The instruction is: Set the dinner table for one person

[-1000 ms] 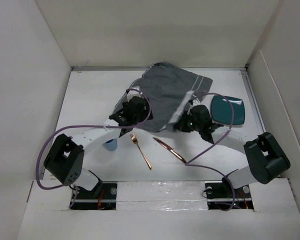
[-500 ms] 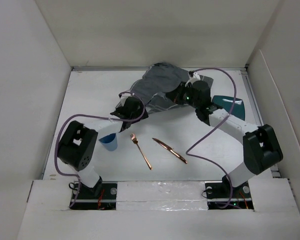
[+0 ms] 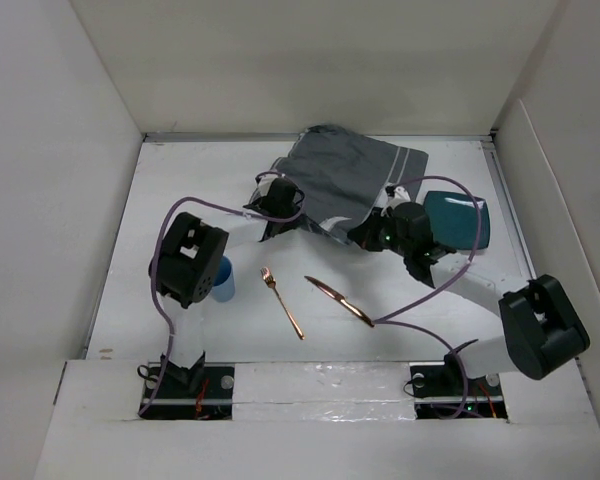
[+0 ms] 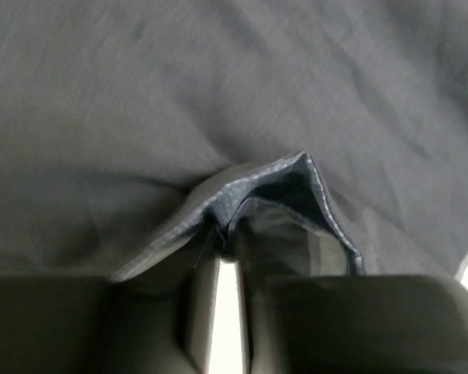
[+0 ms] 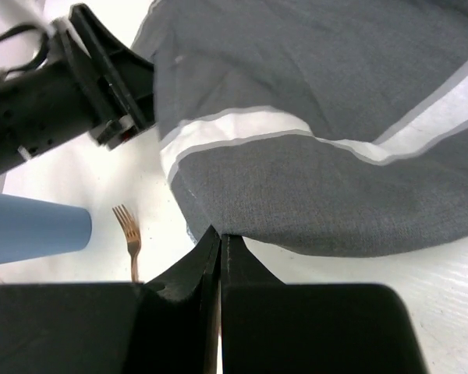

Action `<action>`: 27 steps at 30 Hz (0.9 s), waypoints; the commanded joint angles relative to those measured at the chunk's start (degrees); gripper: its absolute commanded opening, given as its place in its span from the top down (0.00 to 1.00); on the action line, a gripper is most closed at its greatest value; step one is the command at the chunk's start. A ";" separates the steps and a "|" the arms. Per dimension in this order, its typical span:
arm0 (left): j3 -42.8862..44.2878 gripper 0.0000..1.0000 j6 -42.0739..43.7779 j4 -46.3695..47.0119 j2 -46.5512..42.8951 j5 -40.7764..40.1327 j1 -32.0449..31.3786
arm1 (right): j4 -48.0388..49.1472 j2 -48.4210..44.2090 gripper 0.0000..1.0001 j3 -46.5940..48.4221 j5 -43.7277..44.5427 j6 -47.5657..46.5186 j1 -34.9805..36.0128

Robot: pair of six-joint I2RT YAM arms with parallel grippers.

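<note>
The grey placemat (image 3: 345, 175) with white stripes lies rumpled at the back middle of the white dinner table (image 3: 180, 200). My left gripper (image 3: 283, 208) is at its left edge. In the left wrist view that left gripper (image 4: 222, 238) is shut on a raised fold of the grey cloth (image 4: 281, 183). My right gripper (image 3: 366, 236) is at the near edge of the placemat. In the right wrist view the right gripper (image 5: 221, 232) is shut, its tips pinching the hem of the placemat (image 5: 312, 187).
A teal plate (image 3: 462, 220) sits right of the placemat, partly behind the right arm. A blue cup (image 3: 220, 281) stands by the left arm's elbow. A copper fork (image 3: 281, 301) and a knife (image 3: 338, 300) lie near the front middle. White walls surround the table.
The left gripper has moved back and closed on the placemat's left edge. The right gripper has risen, lifting the cloth's near edge with it.
</note>
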 commanded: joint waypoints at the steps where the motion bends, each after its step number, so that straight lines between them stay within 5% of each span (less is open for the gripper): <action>1: 5.66 0.91 0.25 -5.85 4.34 -2.01 0.96 | 4.38 3.42 1.00 0.89 -1.51 -1.16 0.37; 9: 24.55 1.00 2.62 -13.42 7.25 -9.05 9.14 | 10.80 17.13 1.00 8.97 -5.56 4.20 7.47; 14: 32.29 1.00 4.73 -16.15 5.67 -7.92 13.79 | 8.26 27.24 1.00 22.21 -5.03 5.70 14.60; 16: 34.23 0.89 5.52 -18.07 5.49 -5.98 15.37 | 7.03 30.83 0.92 25.84 -4.86 5.88 17.14; 17: 35.72 0.78 5.52 -19.04 5.66 -4.41 17.12 | 5.89 31.90 0.77 29.77 -4.51 5.70 17.86; 18: 36.43 0.33 6.39 -20.36 5.58 -1.35 18.79 | 1.35 35.04 0.57 34.16 -5.72 4.05 18.56; 19: 36.44 0.33 6.40 -20.37 5.58 -1.32 18.81 | 1.31 35.07 0.57 34.21 -5.74 4.03 18.57; 20: 36.44 0.17 6.40 -21.76 5.32 -0.71 20.55 | 0.35 35.86 0.53 37.77 -6.78 3.33 18.57; 22: 35.48 0.10 6.49 -22.74 4.44 0.87 22.23 | -2.55 37.18 0.37 40.52 -8.01 2.11 18.57; 27: 30.56 0.18 7.98 -21.08 -3.20 -0.78 24.79 | -4.34 32.37 0.36 39.25 -9.25 -1.94 16.20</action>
